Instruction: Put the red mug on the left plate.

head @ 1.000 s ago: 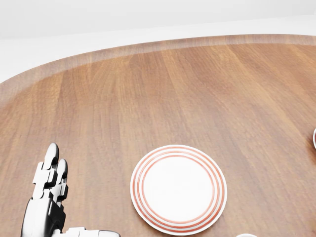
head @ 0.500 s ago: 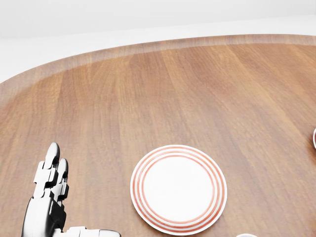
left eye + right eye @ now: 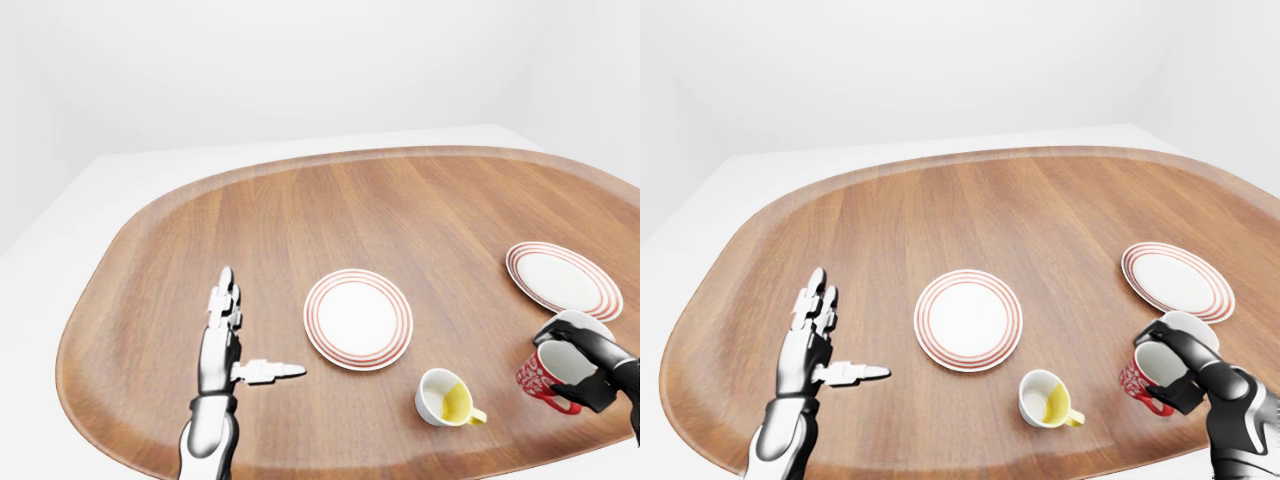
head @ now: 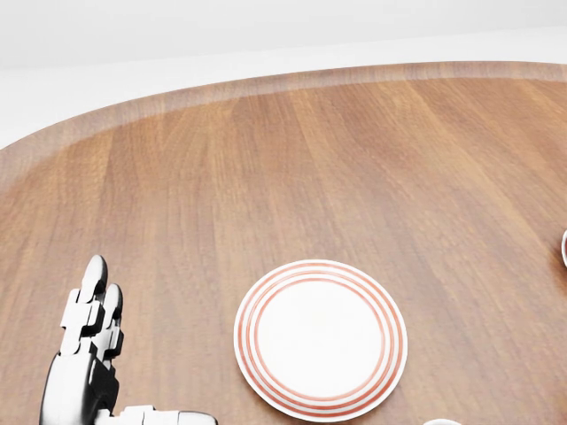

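The red mug [image 3: 1137, 383] with a white inside is at the lower right of the right-eye view, tilted, with my right hand [image 3: 1176, 364] shut round it. The left plate [image 3: 357, 317], white with red rings, lies at the middle of the wooden table; it also shows in the head view [image 4: 320, 337]. My left hand [image 3: 232, 335] is open and empty, fingers spread flat, to the left of that plate; the head view shows it at the lower left [image 4: 93, 354].
A second red-ringed plate [image 3: 562, 279] lies at the right, just above the mug. A white cup with a yellow inside [image 3: 446, 398] stands between the left plate and the mug. The table's near edge [image 3: 400, 470] curves along the bottom.
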